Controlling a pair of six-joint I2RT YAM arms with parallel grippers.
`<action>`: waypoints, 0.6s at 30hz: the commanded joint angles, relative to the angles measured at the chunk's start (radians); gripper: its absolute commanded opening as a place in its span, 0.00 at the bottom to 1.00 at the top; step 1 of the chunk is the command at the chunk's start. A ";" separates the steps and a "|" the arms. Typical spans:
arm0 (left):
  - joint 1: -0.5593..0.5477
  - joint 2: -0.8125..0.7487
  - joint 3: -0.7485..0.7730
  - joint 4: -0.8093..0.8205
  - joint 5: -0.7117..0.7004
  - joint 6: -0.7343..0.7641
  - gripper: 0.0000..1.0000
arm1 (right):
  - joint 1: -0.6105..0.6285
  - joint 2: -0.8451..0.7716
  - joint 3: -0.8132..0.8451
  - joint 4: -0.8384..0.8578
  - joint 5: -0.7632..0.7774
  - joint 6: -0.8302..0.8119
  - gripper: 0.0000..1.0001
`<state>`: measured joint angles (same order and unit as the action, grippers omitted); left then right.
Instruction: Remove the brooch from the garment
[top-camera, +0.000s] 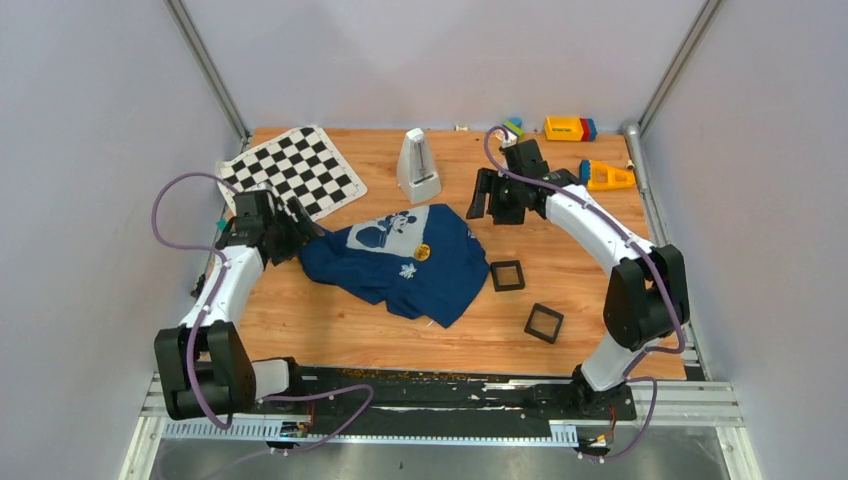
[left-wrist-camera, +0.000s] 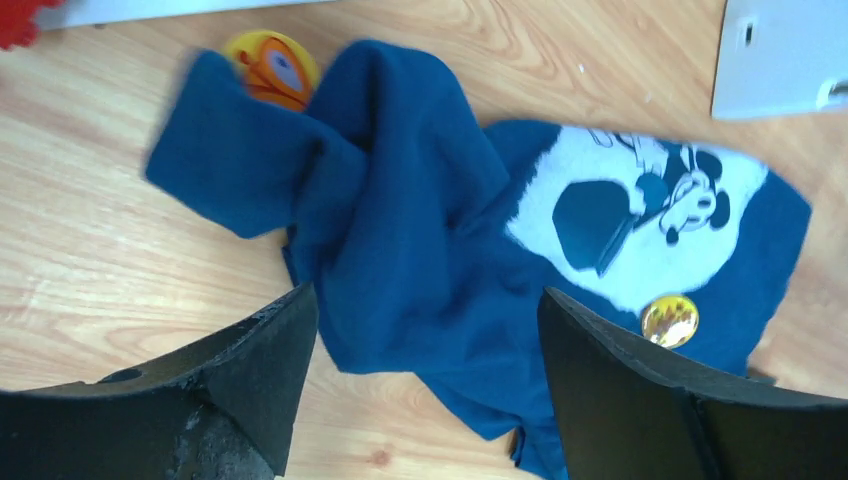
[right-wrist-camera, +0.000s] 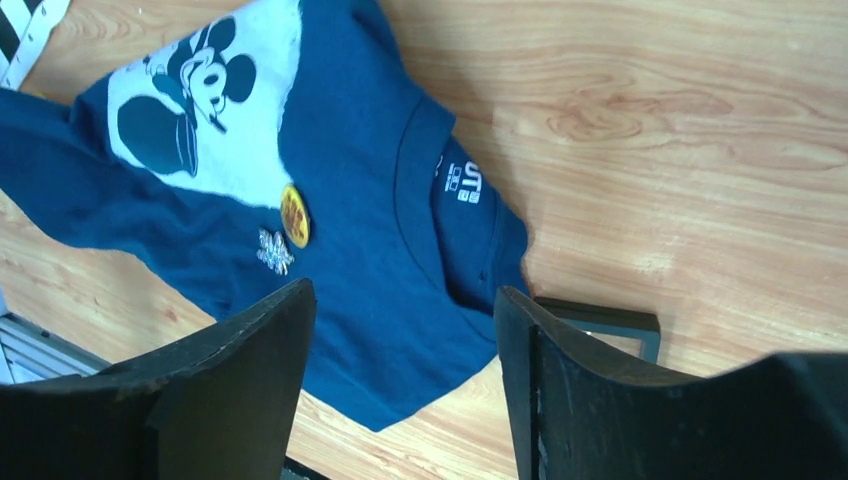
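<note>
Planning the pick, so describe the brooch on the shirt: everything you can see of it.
The brooch is a small round disc, glossy gold-yellow with brownish marks too small to read. It lies flat on the navy T-shirt, at the edge of the white Mickey print, with a pale snowflake-shaped mark beside it. Its fastening is hidden. The left tool and right tool are open and clear of it.

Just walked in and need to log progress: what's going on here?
Two robot arms are set to take the brooch off the navy T-shirt crumpled on the table. The gold brooch sits beside the Mickey print, untouched. The left gripper is at the shirt's left edge, the right gripper near its collar, both with fingers apart, holding nothing.
</note>
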<state>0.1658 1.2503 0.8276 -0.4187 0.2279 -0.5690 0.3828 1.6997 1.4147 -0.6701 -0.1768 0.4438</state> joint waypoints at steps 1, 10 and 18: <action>-0.164 -0.089 0.051 -0.005 -0.204 0.081 0.87 | 0.045 -0.098 -0.108 0.107 -0.009 -0.011 0.68; -0.442 -0.328 -0.111 0.211 -0.146 0.129 0.68 | 0.128 -0.093 -0.296 0.281 0.017 0.009 0.72; -0.655 -0.080 -0.078 0.393 -0.109 0.280 0.63 | 0.178 0.064 -0.262 0.371 0.132 0.021 0.75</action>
<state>-0.4107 1.1015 0.7383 -0.1745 0.1040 -0.3958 0.5495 1.6981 1.1137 -0.3973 -0.1089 0.4454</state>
